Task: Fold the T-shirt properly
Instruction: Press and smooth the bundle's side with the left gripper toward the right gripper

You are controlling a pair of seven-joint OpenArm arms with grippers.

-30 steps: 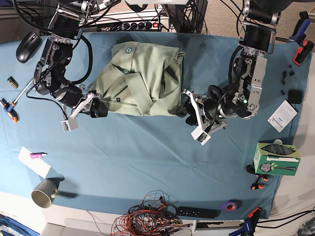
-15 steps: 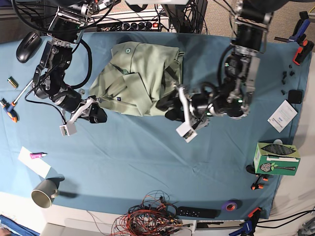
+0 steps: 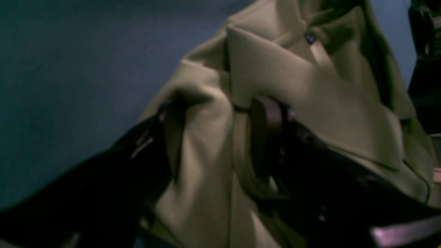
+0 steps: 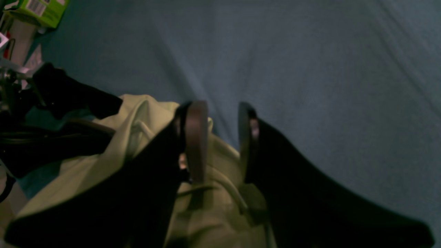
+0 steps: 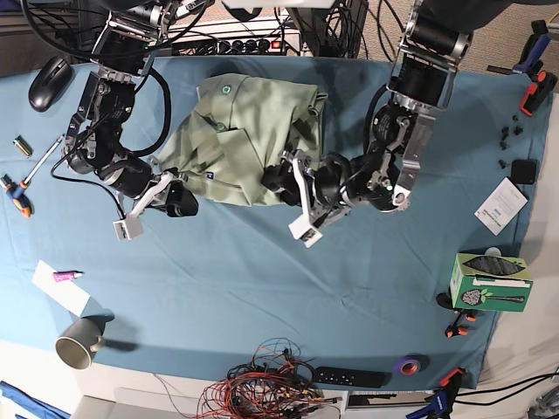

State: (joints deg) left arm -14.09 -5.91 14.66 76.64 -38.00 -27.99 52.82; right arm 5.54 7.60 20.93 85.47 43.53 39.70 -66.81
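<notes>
Closest to the front edge there's a tangle of red and orange wires (image 5: pixel 262 384), a black remote (image 5: pixel 349 377) and a roll of purple tape (image 5: pixel 409 364), plus a grey mug (image 5: pixel 79 342) lying at the left corner. A green box (image 5: pixel 489 281) sits off to the right.

Moving up onto the teal table cloth (image 5: pixel 262 279), both arms are working the near edge of the shirt (image 5: pixel 249 140), which lies bunched and half-folded at the top middle of the cloth, collar and buttons facing up.

The left gripper (image 5: pixel 281 179) is at the shirt's lower right edge. In its wrist view a thick fold of the green fabric runs right between the two dark fingers (image 3: pixel 265 117), which stand wide apart. I honestly can't tell whether it's pinching that fold or the cloth is just draped through.

The right gripper (image 5: pixel 179 199) is at the lower left corner of the shirt. Its wrist view shows the fingers (image 4: pixel 196 137) partly spread with a clear gap between the tips, shirt hem underneath and behind them, nothing obviously clamped.

At the far left edge there's a black mouse (image 5: pixel 48 83), and a power strip (image 5: pixel 236 44) sits beyond the cloth.
</notes>
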